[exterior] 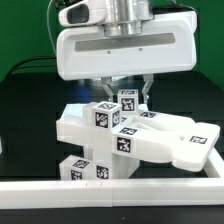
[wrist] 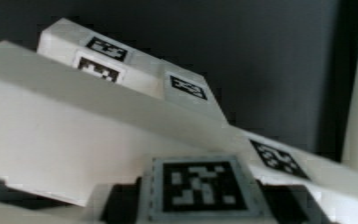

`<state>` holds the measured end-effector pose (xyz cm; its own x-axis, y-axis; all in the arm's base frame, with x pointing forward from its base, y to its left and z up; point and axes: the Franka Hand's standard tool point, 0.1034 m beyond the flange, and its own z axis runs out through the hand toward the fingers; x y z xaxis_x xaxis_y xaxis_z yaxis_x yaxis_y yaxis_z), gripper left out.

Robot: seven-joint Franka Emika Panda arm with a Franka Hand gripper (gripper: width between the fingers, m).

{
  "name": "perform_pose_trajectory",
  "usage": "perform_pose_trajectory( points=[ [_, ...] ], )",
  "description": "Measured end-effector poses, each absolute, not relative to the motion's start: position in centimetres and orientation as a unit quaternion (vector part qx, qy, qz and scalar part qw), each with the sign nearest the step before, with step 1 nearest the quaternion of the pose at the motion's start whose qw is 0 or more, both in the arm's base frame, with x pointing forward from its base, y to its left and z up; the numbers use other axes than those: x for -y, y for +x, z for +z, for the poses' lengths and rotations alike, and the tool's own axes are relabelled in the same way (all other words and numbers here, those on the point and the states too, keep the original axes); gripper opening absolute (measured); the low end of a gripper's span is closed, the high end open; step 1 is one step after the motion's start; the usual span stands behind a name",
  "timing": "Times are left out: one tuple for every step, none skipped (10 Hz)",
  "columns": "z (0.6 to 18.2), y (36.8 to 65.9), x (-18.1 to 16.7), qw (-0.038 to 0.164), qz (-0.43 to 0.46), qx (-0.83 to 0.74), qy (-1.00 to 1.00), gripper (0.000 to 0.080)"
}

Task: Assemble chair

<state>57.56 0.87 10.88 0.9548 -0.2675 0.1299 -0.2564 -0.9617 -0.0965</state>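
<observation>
The white border rail runs along the front. Behind it the chair pieces lie stacked, long axis pointing about four o'clock. The gripper straddles a tagged block, fingers half-closed; whether they grip it, I cannot tell.

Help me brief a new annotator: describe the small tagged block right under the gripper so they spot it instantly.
Start at the big white gripper at the top of the exterior view. Between its fingers sits the small white cube-like block with a black-and-white tag, atop the pile of flat chair slabs. Unlike its neighbours, it stands highest in the pile.
</observation>
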Motion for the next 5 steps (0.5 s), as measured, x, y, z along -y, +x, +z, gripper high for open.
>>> perform_pose_trajectory(
  points=[
    [10.88, 57.25, -0.89, 0.044, -0.069, -0.205, -0.975, 0.0275],
    [10.89, 57.14, -0.96, 0.054, -0.065, -0.277, -0.957, 0.0275],
    [10.94, 57.25, -1.05, 0.057, -0.065, -0.29, -0.953, 0.0275],
    [10.97, 57.28, -1.13, 0.062, -0.063, -0.318, -0.944, 0.0275],
    [11.01, 57.34, -1.22, 0.068, -0.061, -0.349, -0.933, 0.0275]
  ],
)
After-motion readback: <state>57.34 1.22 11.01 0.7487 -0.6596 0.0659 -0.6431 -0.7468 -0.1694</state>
